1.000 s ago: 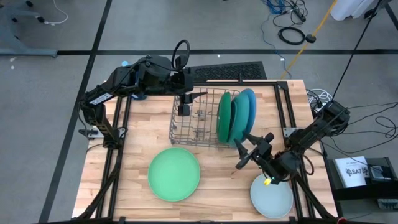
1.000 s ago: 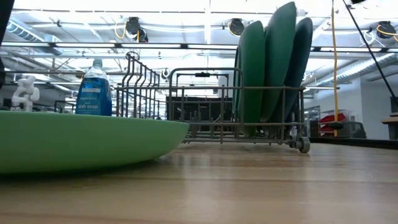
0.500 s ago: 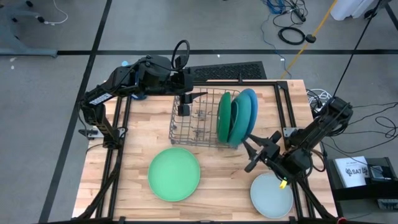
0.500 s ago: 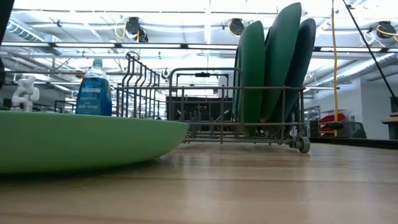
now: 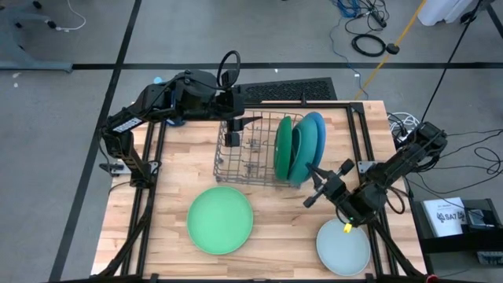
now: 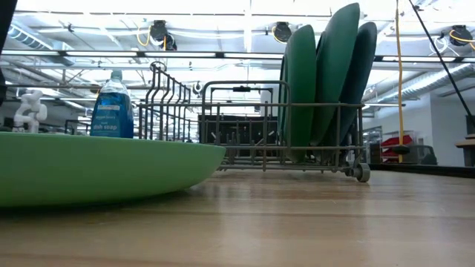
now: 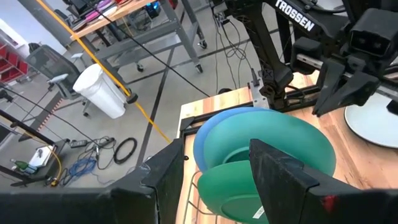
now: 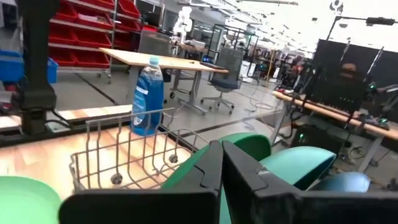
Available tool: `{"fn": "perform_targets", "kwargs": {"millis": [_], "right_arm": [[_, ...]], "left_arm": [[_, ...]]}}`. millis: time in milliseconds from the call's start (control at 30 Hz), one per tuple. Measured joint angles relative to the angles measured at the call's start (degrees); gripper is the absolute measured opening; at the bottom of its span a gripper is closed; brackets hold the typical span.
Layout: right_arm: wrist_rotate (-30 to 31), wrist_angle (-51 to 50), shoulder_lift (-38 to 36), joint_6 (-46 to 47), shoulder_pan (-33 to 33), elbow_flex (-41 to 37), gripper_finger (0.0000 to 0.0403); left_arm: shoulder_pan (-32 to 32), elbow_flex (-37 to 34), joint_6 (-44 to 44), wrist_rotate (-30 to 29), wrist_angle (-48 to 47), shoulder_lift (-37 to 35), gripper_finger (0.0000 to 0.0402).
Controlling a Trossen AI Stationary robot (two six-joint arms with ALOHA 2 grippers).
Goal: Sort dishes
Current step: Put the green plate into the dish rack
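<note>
A grey wire rack (image 5: 247, 157) stands mid-table. In its right end three dishes stand on edge between the wires: a dark green one (image 5: 283, 145), a teal one (image 5: 301, 157) and a blue one (image 5: 316, 130). They lean on one another. A light green plate (image 5: 220, 220) lies flat near the front edge, and a pale mint plate (image 5: 343, 248) lies at the front right. My left gripper (image 7: 217, 180) hovers open over the rack's far left part (image 5: 233, 135), holding nothing. My right gripper (image 8: 221, 168) is shut and empty, just right of the rack's near right corner (image 5: 312, 189).
A blue soap bottle (image 6: 113, 107) stands beyond the rack's far left side. The rack's left half holds no dishes. Bare wood lies between the two flat plates. Black frame rails (image 5: 357, 134) run along the table's edges.
My right gripper has shut its fingers and moved a little up and toward the table's back. In the low view the teal dish's top has tipped slightly toward the blue one. The left arm has kept still.
</note>
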Motion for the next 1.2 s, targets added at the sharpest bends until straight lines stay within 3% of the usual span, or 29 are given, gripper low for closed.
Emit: {"fn": "perform_targets", "kwargs": {"millis": [400,567,667,800,867,1200], "right_arm": [[-0.12,-27.84,0.04,12.42,-2.62,0.0,0.0],[-0.15,-25.95,-1.28,13.19,-3.03,-0.07,0.0],[0.01,-19.51,-4.63,9.62,-2.56,-0.07,0.0],[0.03,-9.95,-9.58,-1.9,-0.51,0.56,0.0],[-0.1,-9.27,-12.39,-5.87,-0.05,2.53,0.0],[-0.11,-38.22,-20.65,-9.04,-3.39,21.06,0.0]], "left_arm": [[-0.02,0.0,0.0,-0.02,0.0,0.0,0.0182],[-0.04,0.0,-0.02,-0.02,0.0,0.0,0.0182],[-0.07,0.0,-0.02,-0.02,-0.23,0.0,0.0182],[-0.07,0.0,-0.02,-0.02,-0.28,0.0,0.0182],[-0.07,0.0,0.0,-0.02,-0.28,0.0,0.0182],[-0.07,0.0,-0.02,-0.02,-0.26,0.0,0.0182]]}}
